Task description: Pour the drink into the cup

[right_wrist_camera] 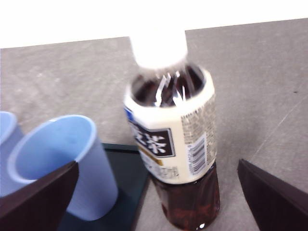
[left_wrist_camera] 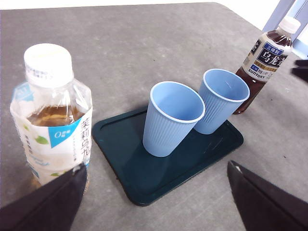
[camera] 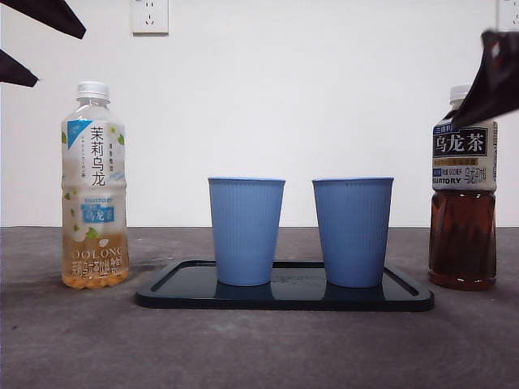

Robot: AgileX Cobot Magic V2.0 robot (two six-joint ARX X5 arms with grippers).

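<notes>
Nearest my front camera sits a dark tray [camera: 284, 297] on the grey table [camera: 259, 348], carrying two empty blue ribbed cups, both upright and side by side without touching: one cup [camera: 246, 231] toward the pale bottle and the other cup [camera: 353, 232] toward the dark one. Off the tray on one side I see a jasmine oolong bottle [camera: 95, 188] with a white cap, standing upright, its amber tea low in the body. On the far side stands a dark oolong bottle [camera: 464, 194], also capped and upright, just beside the tray's end. From my right wrist camera, the right gripper [right_wrist_camera: 159, 197] hangs over that dark bottle with its two black jaws spread wide on either side of it, neither jaw touching the label. In the front view its black tip crosses the bottle's neck. My left wrist camera shows the left gripper [left_wrist_camera: 156, 199] with jaws likewise parted; it is up higher than the jasmine bottle's cap, holding nothing. A white wall socket [camera: 150, 15] sits high on the wall behind.
</notes>
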